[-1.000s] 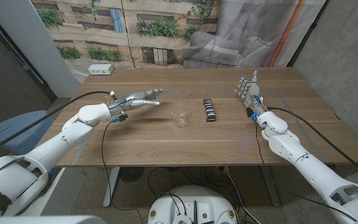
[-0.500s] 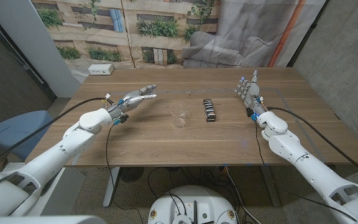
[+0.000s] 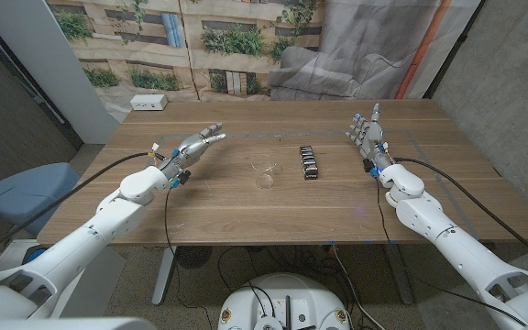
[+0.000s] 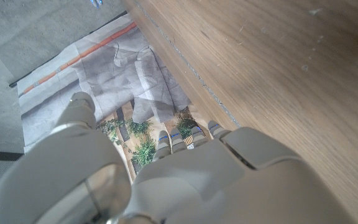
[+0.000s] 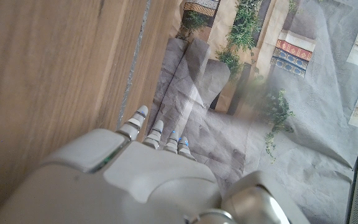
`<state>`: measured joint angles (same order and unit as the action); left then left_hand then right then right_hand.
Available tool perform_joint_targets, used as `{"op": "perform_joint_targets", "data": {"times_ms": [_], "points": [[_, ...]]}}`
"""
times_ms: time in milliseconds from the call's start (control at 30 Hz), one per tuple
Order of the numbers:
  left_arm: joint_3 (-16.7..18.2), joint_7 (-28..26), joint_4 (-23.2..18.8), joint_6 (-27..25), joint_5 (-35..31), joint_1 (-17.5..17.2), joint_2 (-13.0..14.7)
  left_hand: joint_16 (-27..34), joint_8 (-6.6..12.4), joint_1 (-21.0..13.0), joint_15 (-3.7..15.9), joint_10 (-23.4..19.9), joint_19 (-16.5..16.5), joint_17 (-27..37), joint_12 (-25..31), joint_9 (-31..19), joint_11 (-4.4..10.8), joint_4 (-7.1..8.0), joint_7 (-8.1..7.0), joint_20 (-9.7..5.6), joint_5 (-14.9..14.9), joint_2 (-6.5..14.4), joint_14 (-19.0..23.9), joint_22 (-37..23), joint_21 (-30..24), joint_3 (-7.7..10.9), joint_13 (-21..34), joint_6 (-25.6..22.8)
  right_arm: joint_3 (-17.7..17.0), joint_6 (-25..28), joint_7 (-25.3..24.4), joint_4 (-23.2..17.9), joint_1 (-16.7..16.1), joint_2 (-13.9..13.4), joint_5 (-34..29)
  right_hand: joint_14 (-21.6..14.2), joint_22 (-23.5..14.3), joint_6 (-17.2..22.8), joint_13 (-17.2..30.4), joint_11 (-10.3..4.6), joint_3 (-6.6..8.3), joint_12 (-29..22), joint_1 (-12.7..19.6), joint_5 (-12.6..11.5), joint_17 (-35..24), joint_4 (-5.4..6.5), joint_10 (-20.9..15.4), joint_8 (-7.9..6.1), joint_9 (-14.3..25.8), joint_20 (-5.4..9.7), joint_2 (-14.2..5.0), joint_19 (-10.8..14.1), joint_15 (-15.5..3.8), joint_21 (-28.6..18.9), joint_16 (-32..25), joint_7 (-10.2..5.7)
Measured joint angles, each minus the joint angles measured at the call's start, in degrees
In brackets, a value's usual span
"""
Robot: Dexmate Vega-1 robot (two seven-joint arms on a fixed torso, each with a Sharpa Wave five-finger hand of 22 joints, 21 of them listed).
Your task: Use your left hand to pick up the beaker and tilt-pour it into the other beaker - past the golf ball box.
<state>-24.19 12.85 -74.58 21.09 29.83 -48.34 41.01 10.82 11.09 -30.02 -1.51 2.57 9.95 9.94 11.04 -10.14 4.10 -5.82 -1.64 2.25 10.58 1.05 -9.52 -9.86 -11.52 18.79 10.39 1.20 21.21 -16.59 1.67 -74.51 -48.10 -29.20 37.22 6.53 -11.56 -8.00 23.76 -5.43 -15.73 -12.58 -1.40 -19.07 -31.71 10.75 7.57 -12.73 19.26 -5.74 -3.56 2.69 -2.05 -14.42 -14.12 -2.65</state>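
Left hand (image 3: 193,147) hangs over the table (image 3: 246,206) with its fingers stretched out and apart, holding nothing — it sits well to the left of the beaker (image 3: 263,172) and a little farther back. That clear glass beaker stands upright near the table's middle, untouched. Just to its right lies the golf ball box (image 3: 309,162), a dark narrow pack set lengthwise, near to far. A second beaker beyond the box I cannot make out; if one stands there, the glass is too faint against the wood to tell.

The left hand is drawing away from the beaker just now, not making the reach. To do it well, the hand should come in from the left at the beaker's mid-height, thumb on one side and fingers on the other, and close gently — thin glass will slip or tip if nudged by a fingertip first. Keep it level on the lift, and carry it high enough to pass over the box rather than brush it.

Right hand (image 3: 367,134) waits at the far right, fingers up and spread, gripping nothing — it should stay clear of the pour.
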Motion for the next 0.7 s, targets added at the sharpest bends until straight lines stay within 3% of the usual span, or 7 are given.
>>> {"op": "perform_joint_targets", "data": {"times_ms": [267, 500, 700], "points": [[1.4, -3.1, -1.8, -1.1, 1.8, -2.1, -1.7, 0.0, 0.0, 5.9, 0.78, -0.3, -0.1, 0.3, 0.0, 0.0, -0.31, 3.45, -0.1, -0.56, -0.2, 5.9, 0.8, 0.0, 0.0, 0.31, 0.0, -0.7, 0.0, 0.0, 0.0, 0.0, 0.0, 0.0, 0.0, 0.0, 0.0, 0.0, 0.0, 0.0, 0.0, 0.0, 0.0, 0.0, 0.0, 0.0, 0.0, 0.0, 0.0, 0.0, 0.0, 0.0, 0.0, 0.0, 0.0, 0.0], [2.4, -5.9, -3.2, -2.0, 3.4, -3.8, -3.0, 0.0, 0.0, 8.0, 1.02, -0.1, -0.1, 0.3, 0.0, 0.0, -0.53, 4.66, 0.13, -0.74, -0.2, 8.0, 1.0, 0.0, 0.0, 0.69, 0.0, -0.9, 0.0, 0.0, 0.0, 0.0, 0.0, 0.0, 0.0, 0.0, 0.0, 0.0, 0.0, 0.0, 0.0, 0.0, 0.0, 0.0, 0.0, 0.0, 0.0, 0.0, 0.0, 0.0, 0.0, 0.0, 0.0, 0.0, 0.0, 0.0], [2.8, -7.6, -3.5, -2.3, 4.6, -4.5, -3.8, 0.0, -0.29, 10.4, 1.58, 0.2, -1.3, 0.3, 0.0, 0.0, -0.84, 5.92, 0.52, -2.41, -0.2, 8.7, 1.0, 0.0, -0.3, 1.02, 0.0, -1.6, 0.0, 0.0, 0.0, 0.0, 0.0, 0.0, 0.0, 0.0, 0.0, 0.0, 0.0, 0.0, 0.0, 0.0, 0.0, 0.0, 0.0, 0.0, 0.0, 0.0, 0.0, 0.0, 0.0, 0.0, 0.0, 0.0, 0.0, 0.0]]}}
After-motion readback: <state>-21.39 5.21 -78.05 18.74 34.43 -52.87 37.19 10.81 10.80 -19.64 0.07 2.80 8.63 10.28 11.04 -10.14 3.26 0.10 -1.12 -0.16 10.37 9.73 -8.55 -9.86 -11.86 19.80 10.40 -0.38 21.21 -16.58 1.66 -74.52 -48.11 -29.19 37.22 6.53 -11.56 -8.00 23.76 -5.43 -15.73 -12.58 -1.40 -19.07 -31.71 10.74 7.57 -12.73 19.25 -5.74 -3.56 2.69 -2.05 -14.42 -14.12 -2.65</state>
